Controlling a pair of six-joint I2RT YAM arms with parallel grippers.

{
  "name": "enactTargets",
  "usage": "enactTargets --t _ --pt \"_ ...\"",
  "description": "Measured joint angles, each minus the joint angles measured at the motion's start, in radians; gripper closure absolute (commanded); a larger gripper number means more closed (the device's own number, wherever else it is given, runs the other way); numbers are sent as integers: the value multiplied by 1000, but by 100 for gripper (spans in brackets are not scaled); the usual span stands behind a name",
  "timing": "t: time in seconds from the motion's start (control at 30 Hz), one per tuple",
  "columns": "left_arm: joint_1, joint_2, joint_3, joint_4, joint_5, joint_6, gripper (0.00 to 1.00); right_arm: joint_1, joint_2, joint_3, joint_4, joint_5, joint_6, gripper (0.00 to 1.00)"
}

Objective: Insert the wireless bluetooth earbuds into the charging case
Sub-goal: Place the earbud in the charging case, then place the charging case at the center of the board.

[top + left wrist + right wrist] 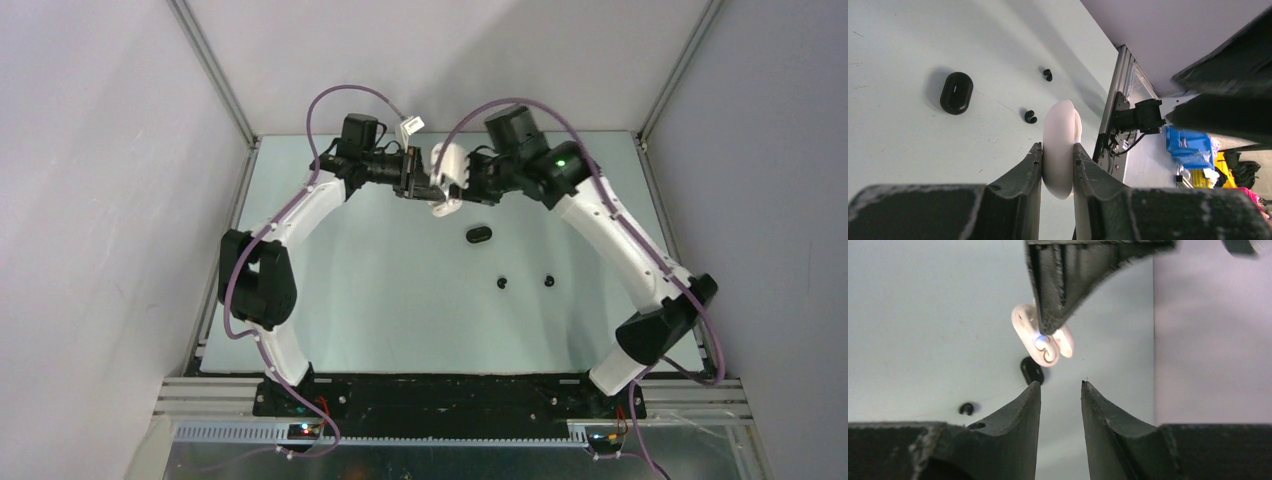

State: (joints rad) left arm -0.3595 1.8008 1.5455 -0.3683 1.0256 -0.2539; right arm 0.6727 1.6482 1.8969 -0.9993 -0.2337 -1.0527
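My left gripper (1057,147) is shut on the white charging case (1060,135), holding it above the table at the back. From the right wrist view the white case (1045,342) hangs under the left gripper's finger (1058,285), its open face toward me. That face shows a small blue light and rounded white shapes, but I cannot tell if they are earbuds. My right gripper (1060,385) stands open and empty just short of the case. Two black earbuds (503,283) (549,278) lie loose on the table. They also show as one earbud (1031,117) and another earbud (1047,74).
A shut black case (479,234) lies on the table below both grippers; this black case (956,92) is also in the left wrist view. Both grippers (440,180) meet near the back wall. Metal frame rails (645,150) border the table.
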Motion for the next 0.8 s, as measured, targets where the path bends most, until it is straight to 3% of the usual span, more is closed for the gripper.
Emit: enactTargets --t 0.13,0.33,0.53,0.8 --pt "0 -10 -9 -2 0 11 100 -103 -102 -103 121 -125 274 43" --pt "3 -74 -21 -11 5 75 100 -273 -110 -206 228 -338 574 54" --pt "6 -153 -45 -10 13 180 100 -288 -23 -201 250 -544 650 58" --pt "8 -158 -45 -42 25 279 100 -238 70 -129 263 -681 651 61"
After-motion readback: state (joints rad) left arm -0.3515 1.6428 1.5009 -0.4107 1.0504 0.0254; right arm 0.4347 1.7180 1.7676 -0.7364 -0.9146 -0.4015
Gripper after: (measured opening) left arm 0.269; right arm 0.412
